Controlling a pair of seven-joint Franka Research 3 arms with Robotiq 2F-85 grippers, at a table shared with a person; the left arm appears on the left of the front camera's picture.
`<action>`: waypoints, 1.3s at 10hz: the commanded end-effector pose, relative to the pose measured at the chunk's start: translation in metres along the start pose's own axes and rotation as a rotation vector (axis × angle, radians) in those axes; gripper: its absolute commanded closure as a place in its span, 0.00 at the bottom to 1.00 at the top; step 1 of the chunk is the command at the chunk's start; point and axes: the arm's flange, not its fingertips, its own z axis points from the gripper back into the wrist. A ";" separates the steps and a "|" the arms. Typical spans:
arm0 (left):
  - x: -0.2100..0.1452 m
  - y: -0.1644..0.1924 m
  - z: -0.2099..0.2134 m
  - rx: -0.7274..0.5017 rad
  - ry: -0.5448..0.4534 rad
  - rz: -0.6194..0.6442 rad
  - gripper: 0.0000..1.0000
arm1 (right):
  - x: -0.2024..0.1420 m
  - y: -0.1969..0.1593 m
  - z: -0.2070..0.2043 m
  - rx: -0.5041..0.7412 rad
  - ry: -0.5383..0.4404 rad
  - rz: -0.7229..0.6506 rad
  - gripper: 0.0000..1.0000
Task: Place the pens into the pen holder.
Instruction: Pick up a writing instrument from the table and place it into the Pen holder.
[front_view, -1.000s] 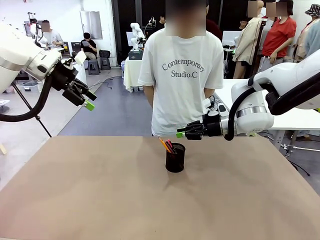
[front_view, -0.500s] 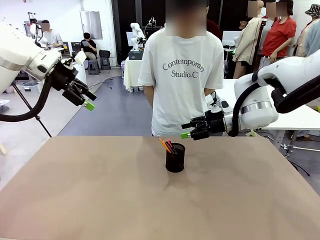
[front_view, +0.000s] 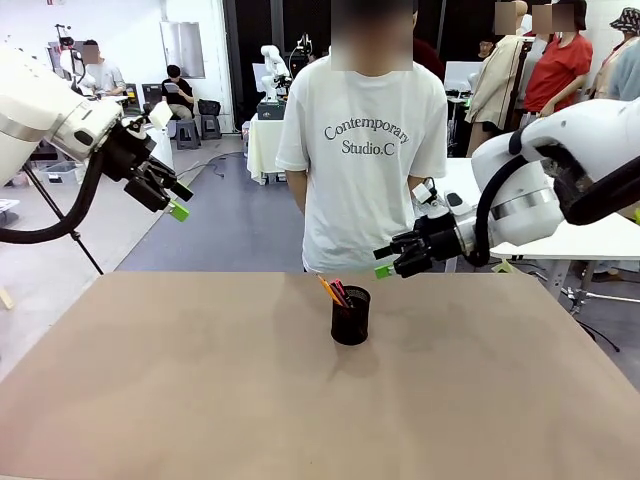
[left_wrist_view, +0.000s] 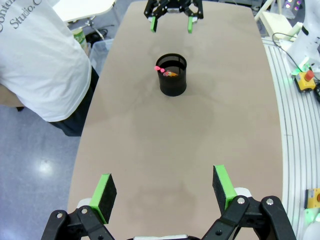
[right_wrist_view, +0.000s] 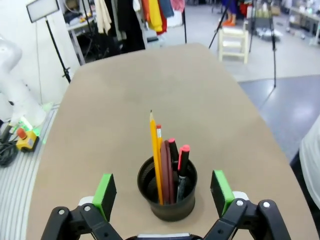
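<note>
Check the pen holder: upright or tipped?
Upright. The pen holder stands on its base on the table, the pens sticking up out of it.

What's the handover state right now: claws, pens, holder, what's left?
Left claw: open, empty, raised off the table's left side.
Right claw: open, empty, in the air just right of the holder.
Small black wire-mesh cylindrical pen holder: upright, mid-table on the brown tabletop.
Yellow-orange pencil, thin reddish pen and red-and-black marker: all standing inside the holder.
Done: the pens are in the holder.
Left: probably nothing but parking the arms. The person in the white T-shirt stands at the far side.
</note>
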 end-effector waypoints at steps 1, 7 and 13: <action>0.003 -0.001 0.002 -0.007 0.009 0.011 0.00 | 0.019 0.014 0.029 0.006 0.088 -0.019 0.00; 0.003 -0.001 0.002 -0.007 0.009 0.011 0.00 | 0.059 0.023 0.110 -0.108 0.202 -0.018 0.00; 0.003 -0.001 0.002 -0.007 0.009 0.011 0.00 | 0.095 0.028 0.191 -0.083 0.227 0.000 0.00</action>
